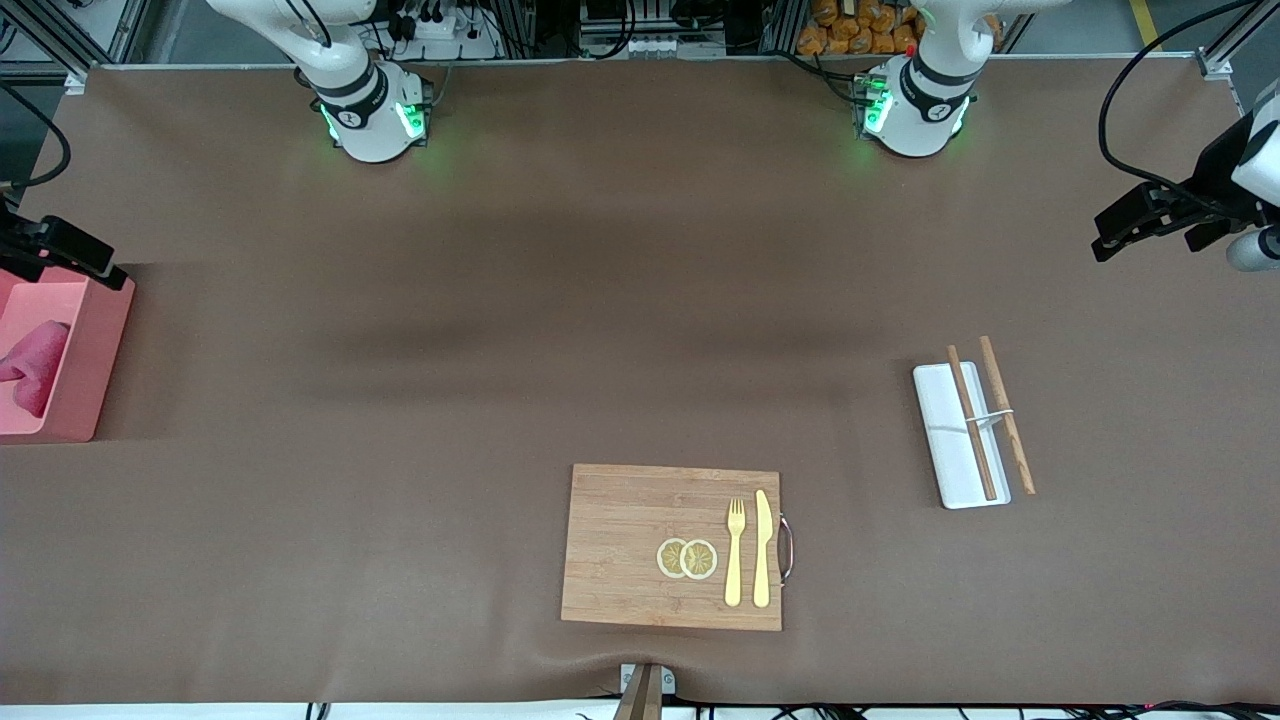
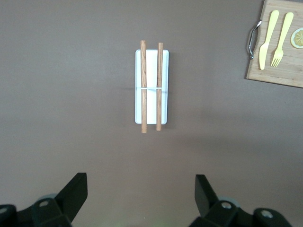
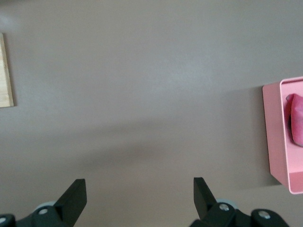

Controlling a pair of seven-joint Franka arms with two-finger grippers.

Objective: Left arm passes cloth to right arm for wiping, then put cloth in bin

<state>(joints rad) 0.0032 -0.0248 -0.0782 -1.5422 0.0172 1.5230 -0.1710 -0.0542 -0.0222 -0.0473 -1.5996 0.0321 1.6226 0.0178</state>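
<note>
Crimson-pink cloth point(image 1: 35, 365): lodged in the bin point(image 1: 95, 345) — task judged complete.
Left gripper point(image 2: 140, 201): spread wide, empty, over bare table.
Right gripper point(image 3: 139, 201): likewise spread, empty.

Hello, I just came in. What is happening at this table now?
Nothing is being handled. The cloth already lies in the bin at the right arm's end of the table. The right gripper is open over bare table near the bin. The left gripper is open near the white tray with chopsticks.
</note>
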